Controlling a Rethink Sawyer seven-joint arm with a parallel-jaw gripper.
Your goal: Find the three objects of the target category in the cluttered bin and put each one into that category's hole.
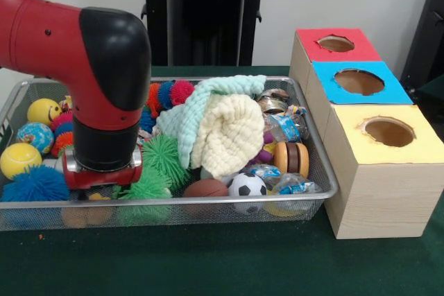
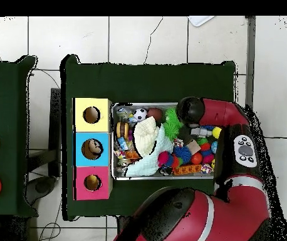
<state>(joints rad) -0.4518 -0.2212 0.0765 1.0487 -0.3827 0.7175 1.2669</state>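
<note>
The wire mesh bin [image 1: 329, 179] sits on the green table, full of toys; it also shows in the overhead view [image 2: 113, 164]. My arm reaches down into its left front corner. My gripper [image 1: 101, 186] is sunk among the toys below the red wrist ring, and its state is hidden. An orange-tan lumpy thing [image 1: 89, 213] lies right under it, seen through the front mesh. In the overhead view the arm covers the gripper. The red-topped hole [image 1: 336, 44] is at the far end of the wooden box row, right of the bin, and shows in the overhead view [image 2: 93, 182].
Blue-topped hole [image 1: 359, 82] and yellow-topped hole [image 1: 388, 132] stand nearer the camera. A pale green and cream cloth [image 1: 220, 128] lies over the bin's middle. Green spiky balls [image 1: 161, 164], a blue spiky ball [image 1: 35, 185], a brown football [image 1: 205, 188] and a soccer ball [image 1: 247, 188] crowd the front.
</note>
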